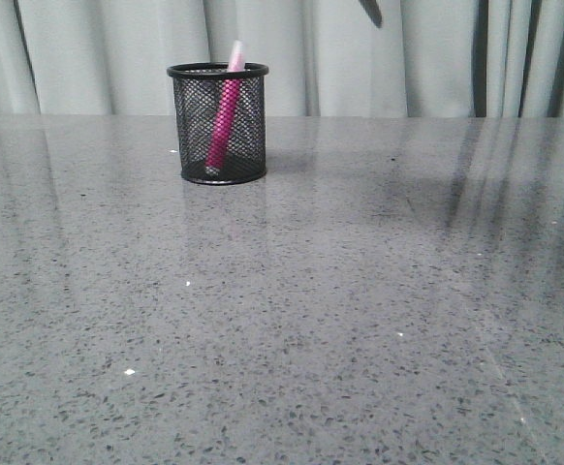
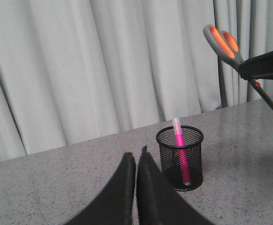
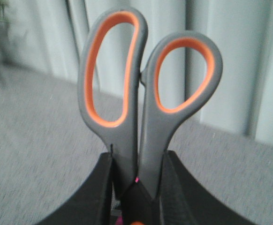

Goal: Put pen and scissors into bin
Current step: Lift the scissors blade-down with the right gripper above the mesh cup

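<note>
The right gripper [image 3: 135, 197] clamps the scissors [image 3: 146, 103] high above the grey table [image 1: 360, 320], the left gripper [image 2: 136, 187] pressed together, the pen [image 1: 223, 121] leaning inside the bin [image 1: 218, 124].

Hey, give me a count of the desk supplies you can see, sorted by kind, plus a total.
Pens: 1, the pink pen, standing in the cup.
Scissors: 1, the scissors, held by the right end effector.
Mesh cups: 1, the black cup.
Total: 3

I read this as a lab-style test booth: a bare grey speckled stone-look tabletop [image 1: 292, 320], and directly behind it pale grey pleated curtains [image 1: 98, 53] closing off the whole background beyond the tabletop's far edge.
</note>
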`<state>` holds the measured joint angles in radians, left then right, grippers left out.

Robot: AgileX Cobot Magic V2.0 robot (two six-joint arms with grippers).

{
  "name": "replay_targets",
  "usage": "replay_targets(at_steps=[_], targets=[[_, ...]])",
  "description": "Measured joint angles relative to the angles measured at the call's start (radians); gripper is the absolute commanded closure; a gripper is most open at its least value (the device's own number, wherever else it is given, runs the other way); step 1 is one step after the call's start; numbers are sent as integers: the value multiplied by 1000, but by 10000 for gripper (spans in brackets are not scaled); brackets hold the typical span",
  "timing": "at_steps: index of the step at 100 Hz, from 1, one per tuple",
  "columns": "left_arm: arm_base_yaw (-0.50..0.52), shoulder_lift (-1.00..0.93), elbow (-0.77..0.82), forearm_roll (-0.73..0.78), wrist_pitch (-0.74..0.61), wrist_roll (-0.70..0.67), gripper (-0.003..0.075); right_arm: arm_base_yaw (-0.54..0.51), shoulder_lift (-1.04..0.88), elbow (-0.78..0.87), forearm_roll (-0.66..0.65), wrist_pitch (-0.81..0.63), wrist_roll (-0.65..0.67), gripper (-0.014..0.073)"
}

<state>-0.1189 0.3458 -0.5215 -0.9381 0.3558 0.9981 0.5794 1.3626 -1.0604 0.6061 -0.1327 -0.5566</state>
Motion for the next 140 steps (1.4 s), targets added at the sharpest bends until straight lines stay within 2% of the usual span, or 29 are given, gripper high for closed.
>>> replay_targets(at_steps=[19, 67, 111, 140], targets=[[0, 0, 0, 0, 0, 0, 742, 51, 73, -12, 9, -201, 0, 669], [0, 0, 0, 0, 0, 0, 742, 130, 327, -181, 13, -483, 1, 669], [0, 0, 0, 0, 0, 0, 742, 137, 519, -337, 13, -541, -1, 669], [0, 0, 0, 0, 2, 0, 742, 138, 560, -357, 13, -577, -1, 669]])
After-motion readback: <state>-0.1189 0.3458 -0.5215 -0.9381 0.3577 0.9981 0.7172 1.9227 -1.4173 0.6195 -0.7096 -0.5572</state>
